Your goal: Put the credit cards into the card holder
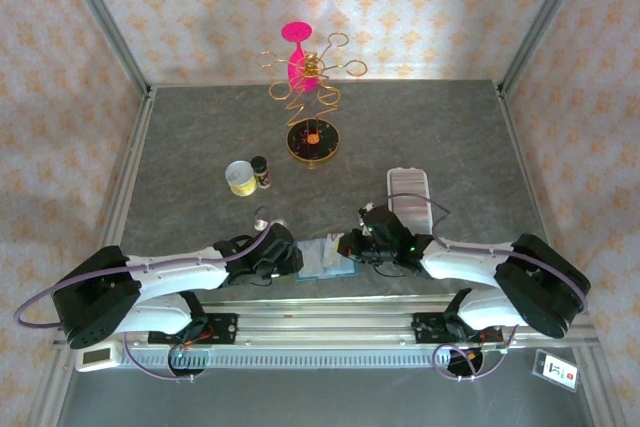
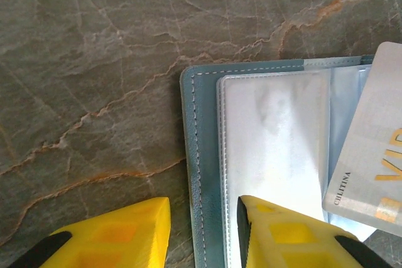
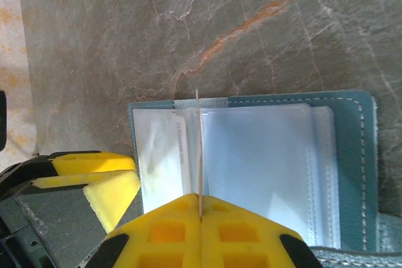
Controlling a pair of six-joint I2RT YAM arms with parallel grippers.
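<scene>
Silver card (image 3: pixel 198 155) being pinched edge-on by closed right gripper (image 3: pixel 200 208) over teal card holder (image 3: pixel 358 155); left gripper (image 2: pixel 204 211) gaping, empty, astride its edge. Risk: tilted card being jammed outside 1 sleeve.

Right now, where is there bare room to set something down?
Bare: the far-left corner beyond the tin, and the right side beyond the card holder. Crowded: near middle, left gripper and right gripper flanking the teal wallet.
</scene>
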